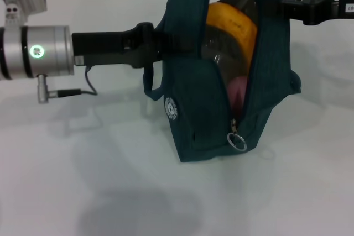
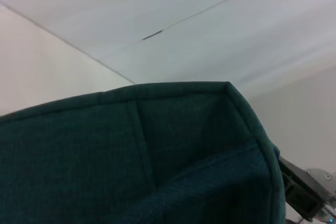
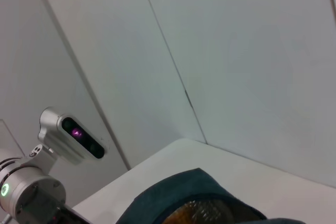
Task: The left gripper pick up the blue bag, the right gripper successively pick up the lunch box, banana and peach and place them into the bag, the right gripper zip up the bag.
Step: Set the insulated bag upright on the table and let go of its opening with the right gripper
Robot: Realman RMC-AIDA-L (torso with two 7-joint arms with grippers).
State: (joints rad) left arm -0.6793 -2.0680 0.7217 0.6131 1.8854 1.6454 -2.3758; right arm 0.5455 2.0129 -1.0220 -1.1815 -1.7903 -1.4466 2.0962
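The blue bag (image 1: 188, 109) hangs above the white table, its mouth gaping toward me. My left gripper (image 1: 157, 45) reaches in from the left and is shut on the bag's left wall. Inside I see the yellow-orange banana, and below it the pink peach (image 1: 238, 92). The banana is visible. The zipper's ring pull (image 1: 238, 141) dangles at the low end of the opening. My right gripper (image 1: 285, 5) is at the bag's upper right edge, its fingertips against the fabric. The lower part of the left wrist view is filled by the bag (image 2: 131, 156); the right wrist view shows the bag's top (image 3: 173, 200).
The white table (image 1: 110, 192) lies below the bag, with the bag's shadow on it. A cable (image 1: 88, 84) loops under the left wrist. The robot's left wrist camera (image 3: 73, 135) and left arm (image 3: 31, 192) show in the right wrist view.
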